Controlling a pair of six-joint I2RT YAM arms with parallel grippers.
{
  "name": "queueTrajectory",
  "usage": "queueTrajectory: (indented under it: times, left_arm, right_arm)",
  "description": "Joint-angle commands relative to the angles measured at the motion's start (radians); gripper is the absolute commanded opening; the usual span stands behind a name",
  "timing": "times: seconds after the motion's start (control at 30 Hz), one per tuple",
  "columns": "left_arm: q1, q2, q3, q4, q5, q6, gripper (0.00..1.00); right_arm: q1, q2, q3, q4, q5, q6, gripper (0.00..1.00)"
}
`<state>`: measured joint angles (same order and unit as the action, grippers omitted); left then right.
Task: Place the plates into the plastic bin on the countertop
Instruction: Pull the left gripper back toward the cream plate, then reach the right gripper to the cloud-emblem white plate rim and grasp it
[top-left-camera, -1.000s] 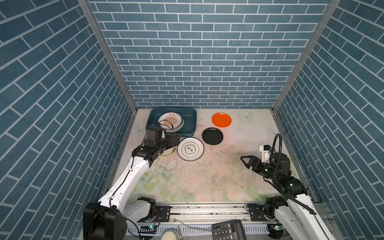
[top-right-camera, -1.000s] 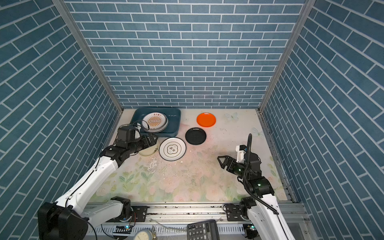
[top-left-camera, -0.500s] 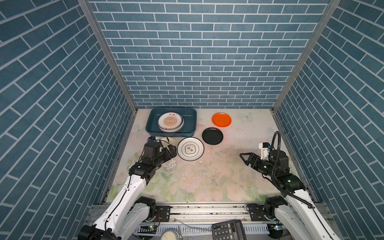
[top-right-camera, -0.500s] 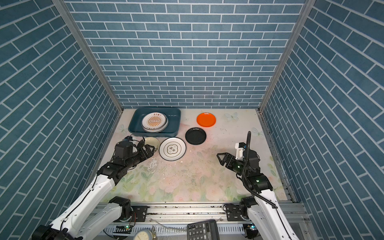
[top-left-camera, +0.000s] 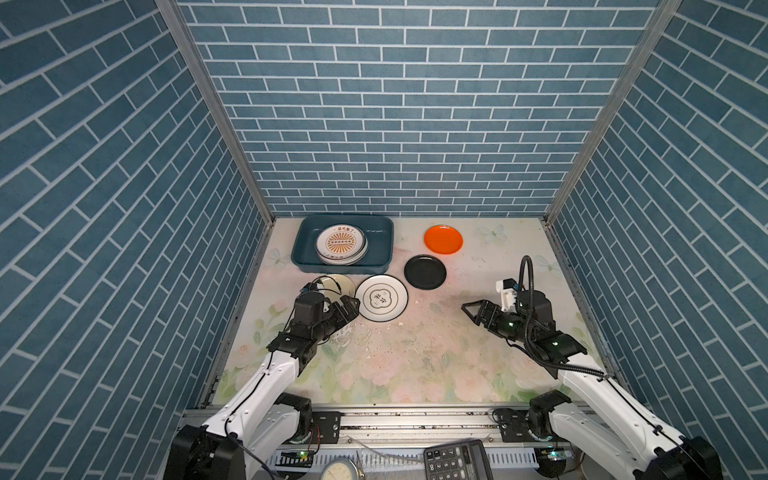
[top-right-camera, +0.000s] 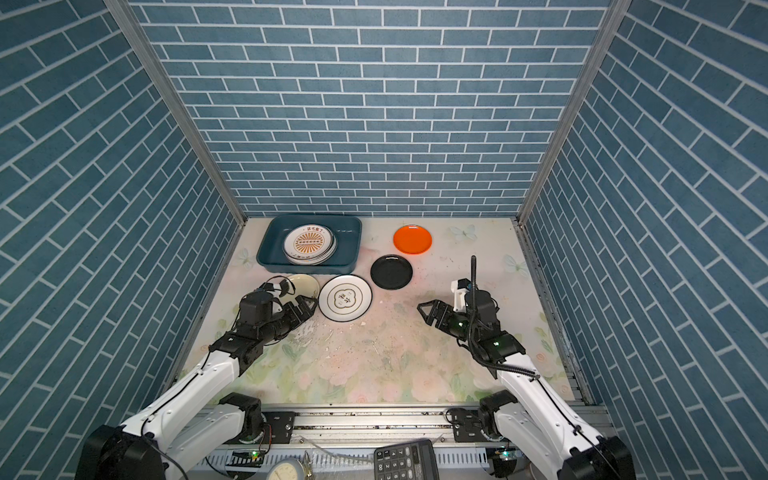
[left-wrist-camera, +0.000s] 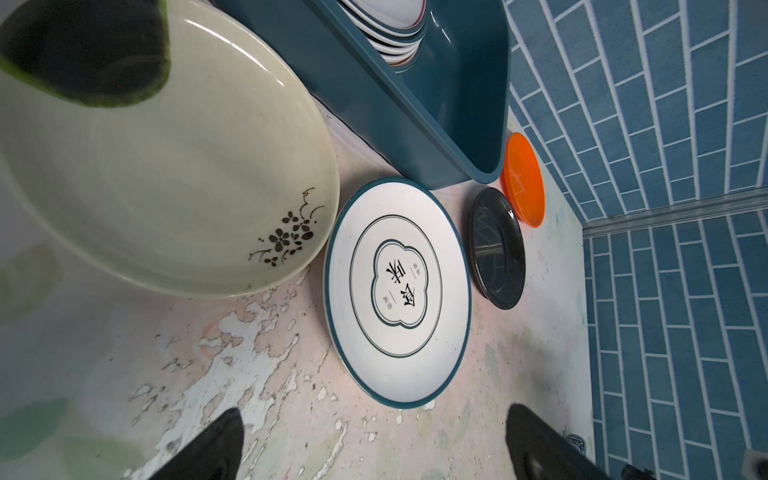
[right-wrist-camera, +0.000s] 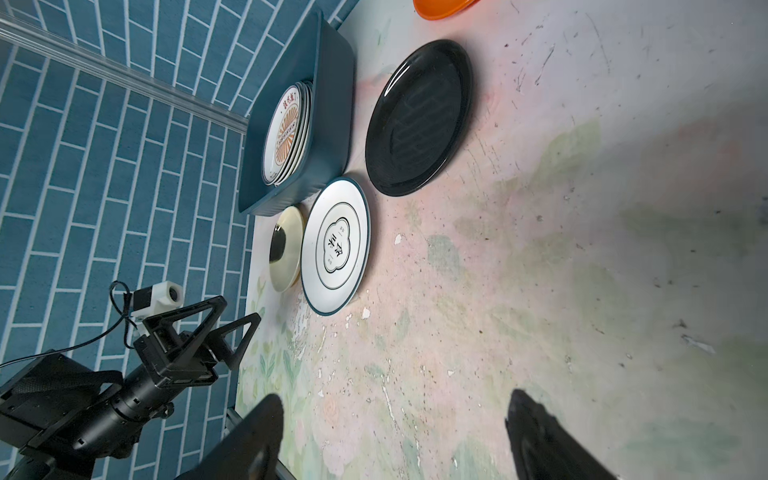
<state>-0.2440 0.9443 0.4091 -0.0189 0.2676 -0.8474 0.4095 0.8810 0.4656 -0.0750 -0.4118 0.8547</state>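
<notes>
A stack of plates (top-left-camera: 341, 244) lies in the plastic bin (top-left-camera: 379, 249) at the countertop's (top-left-camera: 415, 353) back-left corner. Four remain outside: the cream plate (top-left-camera: 343, 284) just before the bin, the teal-rimmed plate (top-left-camera: 381, 298) just beside it, the black plate (top-left-camera: 425, 272) nearer the middle and the orange plate (top-left-camera: 443, 240) by the back edge. My left gripper (top-left-camera: 351, 305) hangs spread and empty near the cream plate, and my right gripper (top-left-camera: 468, 313), likewise spread and empty, hangs towards the right edge. I judge the plates stiff, light, slick and chippable, so I'd pinch the near rim, one finger under the lip.
</notes>
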Motion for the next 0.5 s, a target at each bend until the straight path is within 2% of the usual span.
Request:
queueTrajectory:
  times: [0.0,0.23,0.47]
  left_arm:
    - [-0.005,-0.001,-0.033,0.061,0.029,-0.028,1.00]
    - [-0.005,-0.017,-0.055,0.070,0.037,-0.037,1.00]
    - [-0.005,-0.064,-0.045,0.028,0.049,-0.044,1.00]
  right_arm:
    - [0.025,0.041,0.042,0.068,0.016,0.025,0.84]
    - [0.105,0.186,0.094,0.168,0.036,0.033,0.84]
    - [0.196,0.425,0.176,0.311,0.034,0.033,0.82]
